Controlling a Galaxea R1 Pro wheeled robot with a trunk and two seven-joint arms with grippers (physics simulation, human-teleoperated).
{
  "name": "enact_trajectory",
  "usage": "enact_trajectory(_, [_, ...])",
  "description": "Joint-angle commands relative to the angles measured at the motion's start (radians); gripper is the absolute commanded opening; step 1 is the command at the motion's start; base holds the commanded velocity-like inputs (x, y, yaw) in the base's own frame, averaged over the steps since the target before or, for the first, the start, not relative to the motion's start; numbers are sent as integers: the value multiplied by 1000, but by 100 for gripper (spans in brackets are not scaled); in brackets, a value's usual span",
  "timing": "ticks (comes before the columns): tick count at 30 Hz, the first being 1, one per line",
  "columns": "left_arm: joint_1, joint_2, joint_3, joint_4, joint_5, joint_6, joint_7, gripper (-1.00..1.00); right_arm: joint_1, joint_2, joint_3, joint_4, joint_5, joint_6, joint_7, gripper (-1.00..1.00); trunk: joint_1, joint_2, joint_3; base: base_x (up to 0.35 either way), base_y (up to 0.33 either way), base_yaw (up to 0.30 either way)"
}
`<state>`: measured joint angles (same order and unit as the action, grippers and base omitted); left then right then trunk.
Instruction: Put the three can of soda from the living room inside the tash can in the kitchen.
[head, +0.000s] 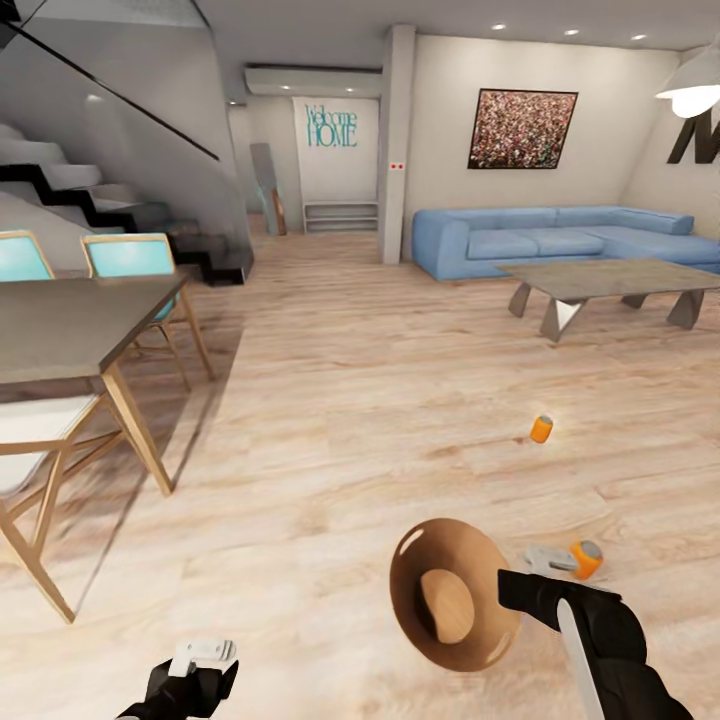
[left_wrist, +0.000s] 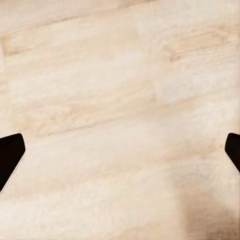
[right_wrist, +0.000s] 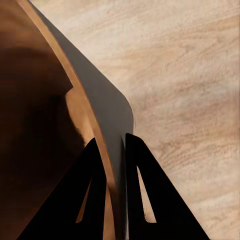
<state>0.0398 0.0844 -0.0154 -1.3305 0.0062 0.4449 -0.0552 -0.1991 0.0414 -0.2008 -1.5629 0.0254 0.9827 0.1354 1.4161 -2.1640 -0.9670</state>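
Pinching the rim of the brown bin (head: 452, 596), the right claw (head: 512, 590) holds it tipped up over the wood floor (head: 350, 420) with two orange cans (head: 541, 429) lying nearby, while the left wrist view shows the left claw (left_wrist: 120, 150) spread wide over bare boards, and the right wrist view shows black fingers (right_wrist: 95, 190) squeezing the bin wall.

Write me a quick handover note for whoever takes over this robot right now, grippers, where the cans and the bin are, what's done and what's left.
Right gripper: shut on the trash can rim, one finger inside the wall and one outside, holding it above the living room floor, mouth towards the head camera.
Left gripper: open, empty, over bare floor.
Cans: one orange can on the floor ahead to the right; a second orange can on the floor just right of the bin. Third can not located.
Done: bin picked up; what shows of its inside holds no can.
Left: collect all three cans, find the third one.
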Motion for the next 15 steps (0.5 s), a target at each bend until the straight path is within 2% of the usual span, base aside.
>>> enact_trajectory(1, [0,0,0,0,0,0,0,100,0,0,-1,0,-12,1,4,-100,0,0,0,338,0,-108])
enact_trajectory(15, [0,0,0,0,0,0,0,100,0,0,0,0,-13,2,4,-100,0,0,0,338,0,-260])
